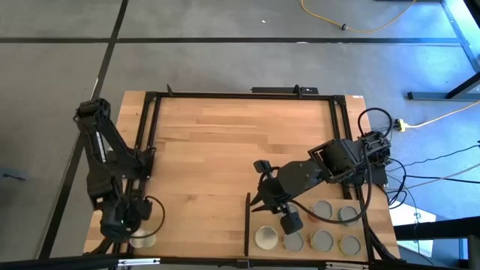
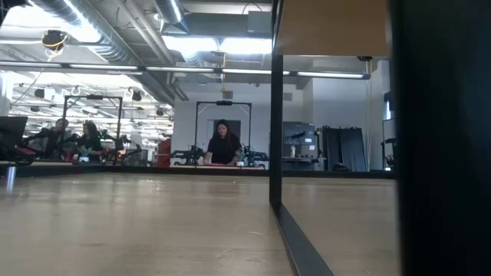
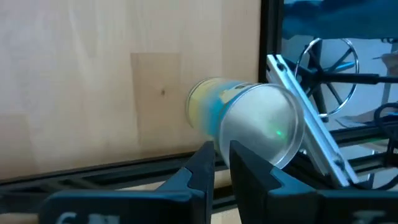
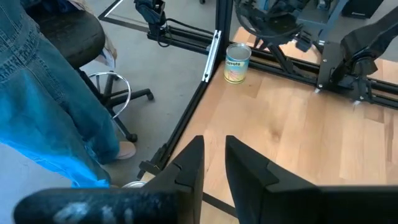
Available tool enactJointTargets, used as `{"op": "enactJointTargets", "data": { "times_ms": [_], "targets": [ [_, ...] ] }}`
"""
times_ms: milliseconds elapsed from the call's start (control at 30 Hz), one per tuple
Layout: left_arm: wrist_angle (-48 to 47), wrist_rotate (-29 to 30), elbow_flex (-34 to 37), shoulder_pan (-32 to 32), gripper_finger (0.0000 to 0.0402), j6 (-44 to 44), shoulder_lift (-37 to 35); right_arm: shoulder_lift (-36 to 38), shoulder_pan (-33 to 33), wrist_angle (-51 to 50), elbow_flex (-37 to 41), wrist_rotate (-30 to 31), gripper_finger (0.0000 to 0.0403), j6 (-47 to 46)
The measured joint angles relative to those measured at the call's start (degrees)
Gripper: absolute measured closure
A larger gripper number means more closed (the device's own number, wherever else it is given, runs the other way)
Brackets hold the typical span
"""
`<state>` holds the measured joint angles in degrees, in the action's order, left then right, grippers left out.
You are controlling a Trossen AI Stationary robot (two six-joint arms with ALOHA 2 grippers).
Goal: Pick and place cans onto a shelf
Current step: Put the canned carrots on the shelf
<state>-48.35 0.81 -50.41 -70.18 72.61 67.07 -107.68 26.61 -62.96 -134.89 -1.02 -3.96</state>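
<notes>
Wooden desk (image 1: 225,142) carries six cans (image 1: 322,240) on the shelf (image 1: 315,225) at five o'clock and one rigid, smooth, probably light can (image 3: 245,121) at seven, best gripped across its sides; left gripper (image 3: 222,163) and right gripper (image 4: 214,155) fingers narrowly apart, empty.

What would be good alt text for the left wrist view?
A yellow-labelled can stands on the wooden tabletop near its black-framed edge, just beyond the left gripper, whose two dark fingers sit slightly apart and empty.
</notes>
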Motion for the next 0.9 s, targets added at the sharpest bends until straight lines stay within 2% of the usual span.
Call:
{"op": "enactJointTargets", "data": {
  "times_ms": [200,900],
  "targets": [
    [1.92,1.79,0.0,-0.83,0.0358,0.82,2.77,0.0,-0.13,-0.02,0.0,0.05,0.0336,0.0],
    [1.5,1.43,-0.04,-0.87,0.0358,0.49,5.84,0.0,-0.26,-0.04,0.02,0.01,0.0336,-0.27]
  ]
}}
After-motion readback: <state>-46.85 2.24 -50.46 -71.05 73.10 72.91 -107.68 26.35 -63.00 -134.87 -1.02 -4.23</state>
